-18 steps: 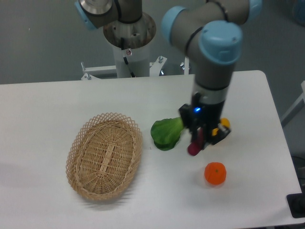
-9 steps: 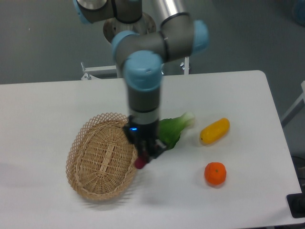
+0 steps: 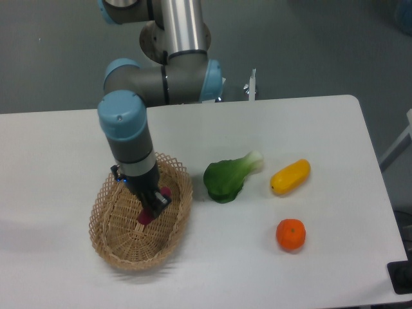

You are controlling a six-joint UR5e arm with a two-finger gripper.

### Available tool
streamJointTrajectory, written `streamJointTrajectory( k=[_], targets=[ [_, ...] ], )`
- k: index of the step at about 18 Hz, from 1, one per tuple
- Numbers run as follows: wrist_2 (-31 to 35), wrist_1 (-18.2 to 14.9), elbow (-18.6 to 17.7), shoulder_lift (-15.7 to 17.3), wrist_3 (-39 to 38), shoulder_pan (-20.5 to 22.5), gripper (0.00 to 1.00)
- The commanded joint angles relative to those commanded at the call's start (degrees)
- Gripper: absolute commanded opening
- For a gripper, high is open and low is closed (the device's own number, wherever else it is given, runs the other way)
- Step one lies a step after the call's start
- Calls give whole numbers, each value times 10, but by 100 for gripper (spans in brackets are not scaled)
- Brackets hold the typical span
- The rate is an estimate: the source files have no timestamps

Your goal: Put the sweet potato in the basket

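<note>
Start at your left: the basket (image 3: 109, 222) sits on the white table (image 3: 58, 148), and your gripper (image 3: 152, 207) hangs over its middle, arm coming down from 12 o'clock. The fingers are closed on the sweet potato (image 3: 146, 215) — only its magenta ends show, one at the top beside the fingers and one poking out below, inside the basket's rim; whether it touches the woven floor you cannot tell. At 3 o'clock from the basket lies a green leafy vegetable (image 3: 226, 178), then a yellow vegetable (image 3: 290, 177) further right. An orange (image 3: 291, 234) sits at 6 o'clock from the yellow one.
</note>
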Motion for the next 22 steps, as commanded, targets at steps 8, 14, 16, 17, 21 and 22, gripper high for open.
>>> streamJointTrajectory(
  k=[8,14,16,17,21,22],
  targets=[
    [11,2,-2,-17,0,-21,41],
    [15,2,11,-14,1,-21,97],
    [18,2,17,-4,-3,-21,100],
    [18,3,17,0,-11,-20,100],
    [38,3,34,21,-48,3,100],
    [40,2,43,30,-61,16,100]
  ],
)
